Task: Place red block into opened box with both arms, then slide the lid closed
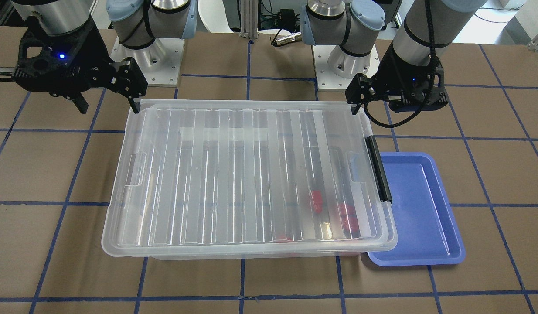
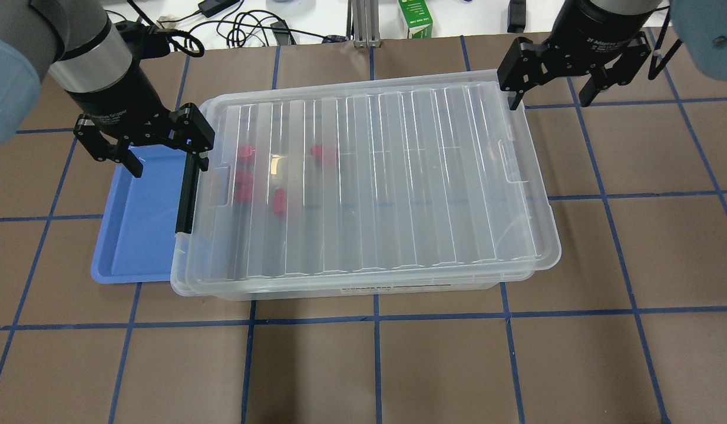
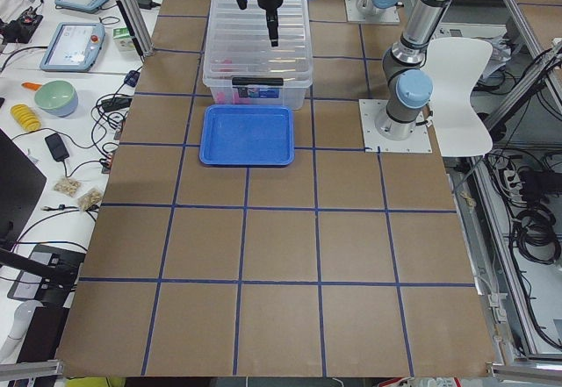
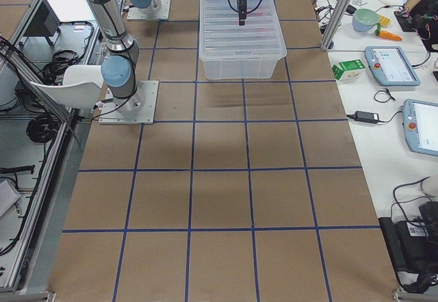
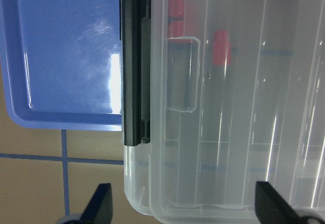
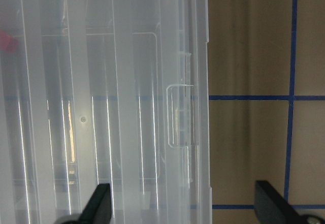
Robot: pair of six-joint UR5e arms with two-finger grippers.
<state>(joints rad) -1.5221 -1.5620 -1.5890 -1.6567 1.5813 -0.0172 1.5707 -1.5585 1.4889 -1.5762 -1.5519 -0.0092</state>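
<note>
Inside large clear plastic box (image 2: 316, 290), 9 o'clock end, small red plastic block (image 2: 244, 191) is seen under ribbed clear lid (image 2: 387, 176). At 12 o'clock corners, left claw (image 2: 166, 165) and right claw (image 2: 549, 103) are held wide; even pushing advised.

Brown table (image 2: 316, 371), blue tape grid (image 2: 434, 316); white chair (image 3: 461, 75).

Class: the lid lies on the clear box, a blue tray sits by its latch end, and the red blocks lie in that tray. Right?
No: the red blocks lie inside the box, under the lid, as the overhead view shows.
</note>
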